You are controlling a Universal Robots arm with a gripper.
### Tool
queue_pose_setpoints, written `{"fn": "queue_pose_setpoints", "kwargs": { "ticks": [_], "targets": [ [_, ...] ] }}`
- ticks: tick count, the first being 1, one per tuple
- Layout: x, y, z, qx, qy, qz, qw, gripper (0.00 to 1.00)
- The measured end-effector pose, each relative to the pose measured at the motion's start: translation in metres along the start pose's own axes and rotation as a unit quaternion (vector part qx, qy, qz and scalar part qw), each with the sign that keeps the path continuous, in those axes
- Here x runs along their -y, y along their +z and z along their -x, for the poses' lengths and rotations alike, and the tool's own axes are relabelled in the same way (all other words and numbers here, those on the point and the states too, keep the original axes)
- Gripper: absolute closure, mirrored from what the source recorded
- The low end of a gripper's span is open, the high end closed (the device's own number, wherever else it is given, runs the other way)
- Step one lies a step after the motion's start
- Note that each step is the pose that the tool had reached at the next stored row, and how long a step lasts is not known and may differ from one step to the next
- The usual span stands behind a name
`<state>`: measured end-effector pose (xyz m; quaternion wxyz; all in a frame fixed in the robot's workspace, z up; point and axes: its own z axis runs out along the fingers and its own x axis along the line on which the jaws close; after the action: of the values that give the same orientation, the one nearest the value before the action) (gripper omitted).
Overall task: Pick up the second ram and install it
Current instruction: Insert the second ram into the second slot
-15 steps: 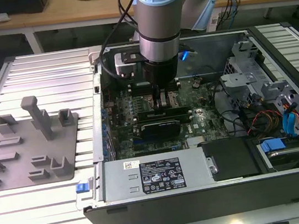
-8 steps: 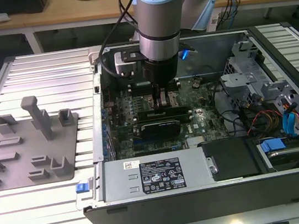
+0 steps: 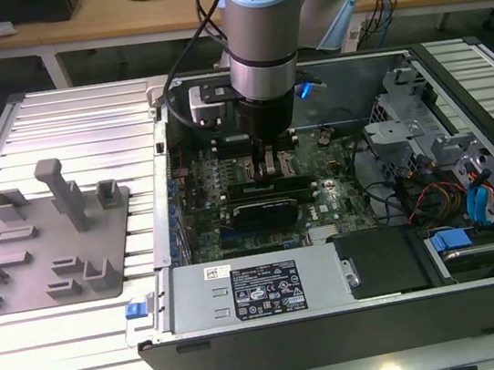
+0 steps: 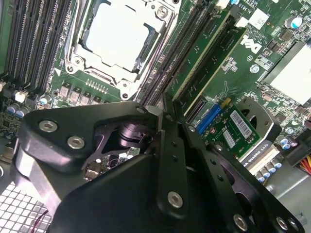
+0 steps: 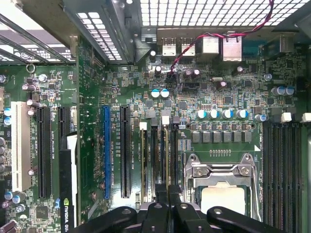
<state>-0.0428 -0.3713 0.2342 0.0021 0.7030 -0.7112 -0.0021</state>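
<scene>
Chassis [image 3: 341, 333] lies open on its side, which turns the motherboard [image 3: 200, 178] face up, so the arm [image 3: 260, 45] can come straight down onto it from above. The grey holder tray [image 3: 52, 240] sits outside the chassis wall, well apart from the processor socket [image 5: 221, 194], probably as a staging place that keeps loose parts off the board. The black expansion card [image 3: 264, 208] stands on edge near the socket and leaves the ground just beside the socket free.

The memory slots [image 5: 150, 155] run parallel to the socket's side and just beside it. The arm's wrist is lined up so that the gripper [image 5: 169, 194] closes across them rather than along them.

The second ram [image 5: 167, 155] stands on edge in one of these slots beside the socket. Its thin top edge runs from the white latch [image 5: 165, 119] at the slot's far end into the gap between the jaws. Held this way, its contacts point down into the slot, which suits pressing it home. How deep it sits cannot be told.

In both wrist views the jaws are drawn almost together, with only a sliver between them. They appear to be pinching the second ram by its upper edge and touching nothing else.
</scene>
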Motion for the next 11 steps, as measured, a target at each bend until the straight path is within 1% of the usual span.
{"fn": "queue_pose_setpoints", "kwargs": {
  "ticks": [8, 11],
  "targets": [
    [-0.0002, 0.0017, 0.0, 0.0001, 0.0, -0.0009, 1.0, 0.91],
    [-0.0006, 0.0021, 0.0, 0.0001, 0.0, -0.0023, 1.0, 0.91]
  ]
}}
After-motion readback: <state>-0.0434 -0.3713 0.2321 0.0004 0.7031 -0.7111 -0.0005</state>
